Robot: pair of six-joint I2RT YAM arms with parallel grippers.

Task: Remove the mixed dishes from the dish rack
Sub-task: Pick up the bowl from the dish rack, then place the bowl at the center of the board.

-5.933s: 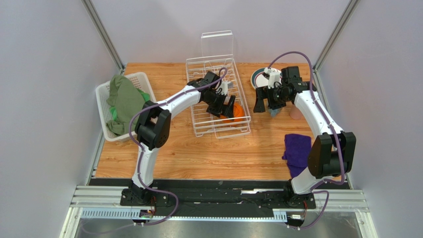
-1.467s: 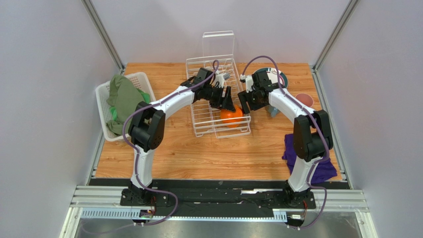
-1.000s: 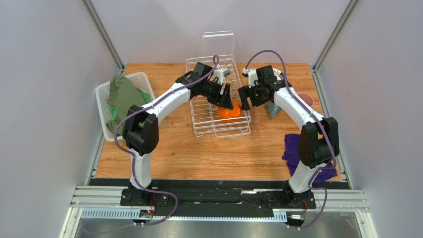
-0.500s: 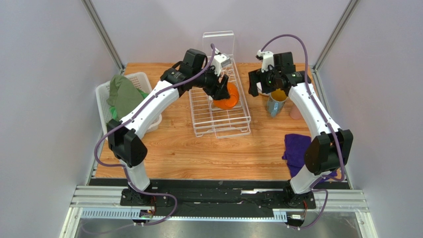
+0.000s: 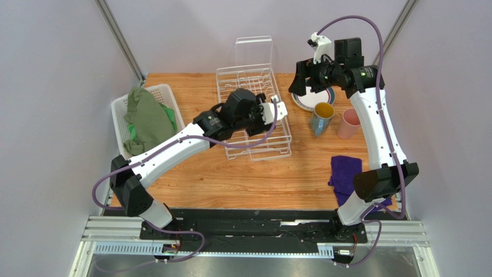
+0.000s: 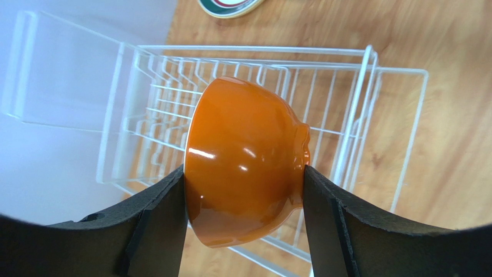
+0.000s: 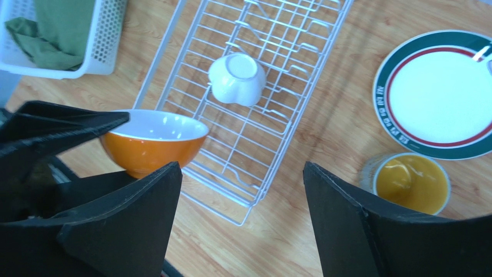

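The left jaws clamp a glossy orange bowl with white inside [image 6: 242, 167] just above the rectangular white wire dish rack [image 5: 260, 147], where a small white cup [image 7: 237, 78] sits bottom-up. The right jaws hang wide and empty over the dark-rimmed white plate [image 7: 439, 92] on the wooden surface [image 5: 231, 179].

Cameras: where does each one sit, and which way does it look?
Top external: high behind the bases, looking down at the table; left arm and right arm show.
Left wrist: on the left arm, looking down at the dish rack; left tool grips the orange bowl.
Right wrist: on the right arm, looking down; open right tool shows.
Shared: both wrist views show bowl and rack.
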